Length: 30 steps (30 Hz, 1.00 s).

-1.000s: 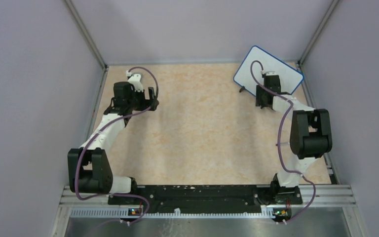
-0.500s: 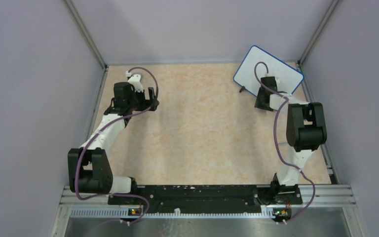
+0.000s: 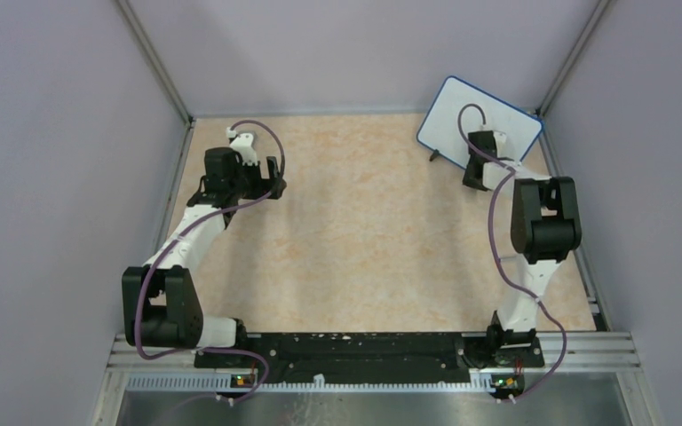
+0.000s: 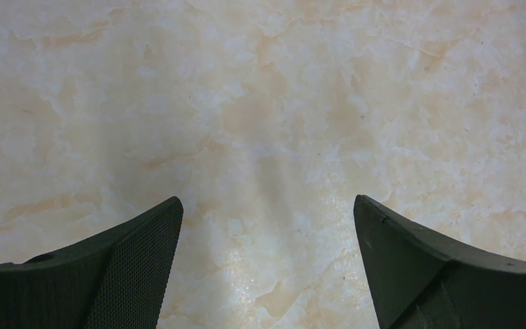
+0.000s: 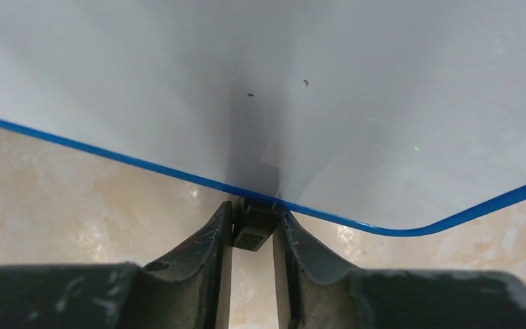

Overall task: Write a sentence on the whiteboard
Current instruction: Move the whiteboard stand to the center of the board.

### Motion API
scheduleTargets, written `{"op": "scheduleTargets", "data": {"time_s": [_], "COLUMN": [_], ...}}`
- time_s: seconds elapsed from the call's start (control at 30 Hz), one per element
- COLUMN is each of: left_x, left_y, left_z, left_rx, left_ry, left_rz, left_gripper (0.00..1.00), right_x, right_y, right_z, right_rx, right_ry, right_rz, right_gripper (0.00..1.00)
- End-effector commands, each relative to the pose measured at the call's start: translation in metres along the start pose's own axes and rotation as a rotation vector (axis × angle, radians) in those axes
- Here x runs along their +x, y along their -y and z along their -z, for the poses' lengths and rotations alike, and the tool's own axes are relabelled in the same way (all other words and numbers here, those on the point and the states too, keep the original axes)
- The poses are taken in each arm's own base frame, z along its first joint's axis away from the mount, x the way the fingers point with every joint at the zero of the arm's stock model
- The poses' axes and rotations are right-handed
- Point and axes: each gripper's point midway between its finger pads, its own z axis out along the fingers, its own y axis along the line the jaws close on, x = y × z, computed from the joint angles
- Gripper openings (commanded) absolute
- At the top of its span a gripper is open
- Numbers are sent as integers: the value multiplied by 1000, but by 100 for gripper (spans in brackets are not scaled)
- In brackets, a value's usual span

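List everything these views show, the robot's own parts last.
whiteboard: one, white with a thin blue frame, far right corner of the table, tilted; no writing shows, only two tiny dark specks.
free foot: one, black, at the board's near left edge.
held foot: one, black, under the board's lower edge.
table: one, beige marbled top.
walls: pale lilac, on the left, right and far sides.
cables: purple, one along each arm.
left gripper: one, black, open above bare table at the far left.
right gripper: one, black, fingers closed on the held foot.
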Motion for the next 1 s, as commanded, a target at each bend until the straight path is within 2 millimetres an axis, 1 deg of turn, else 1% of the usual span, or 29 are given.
{"op": "scheduleTargets", "data": {"time_s": [0.0, 0.07, 0.1, 0.2, 0.3, 0.37, 0.47, 0.53, 0.6, 0.67, 0.73, 0.77, 0.83, 0.97], "left_x": [-10, -10, -10, -11, -11, -12, -13, -18, -23, -31, -37, -43, -49, -59], "left_y": [2, 3, 3, 3, 4, 5, 8, 6, 1, 1, 9, 2, 2, 7], "left_z": [-1, -1, -1, -1, 0, 0, 1, 3, 6, 11, 17, 23, 30, 39], "left_rx": [9, 11, 11, 11, 14, 18, 36, 20, -1, 16, 61, 51, 55, 71], "left_ry": [42, 42, 43, 47, 45, 46, 43, 37, 20, 26, 47, 71, 97, 120], "left_rz": [-14, -13, -14, -16, -16, -17, -15, 1, 17, 21, 13, 16, 9, 1], "left_gripper": [99, 99, 99, 99, 99, 99, 99, 99, 99, 99, 99, 99, 99, 99], "right_x": [0, -1, -1, 3, 7, 13, 19, 25, 35, 45, 57, 61, 73, 93], "right_y": [9, 10, 10, 6, -5, -19, -36, -49, -62, -77, -94, -100, -118, -143], "right_z": [-11, -10, -9, -6, 3, 11, 24, 34, 45, 56, 69, 76, 91, 118], "right_rx": [36, 36, 29, -11, -105, -180, -248, -297, -347, -400, -451, -466, -529, -578], "right_ry": [-17, -17, -17, -30, -33, -57, -62, -49, -49, -46, -47, -46, -52, -39], "right_rz": [47, 64, 72, 98, 127, 156, 226, 281, 332, 380, 429, 444, 476, 527], "right_gripper": [17, 4, 0, 0, 0, 0, 0, 0, 0, 0, 0, 0, 0, 0]}}
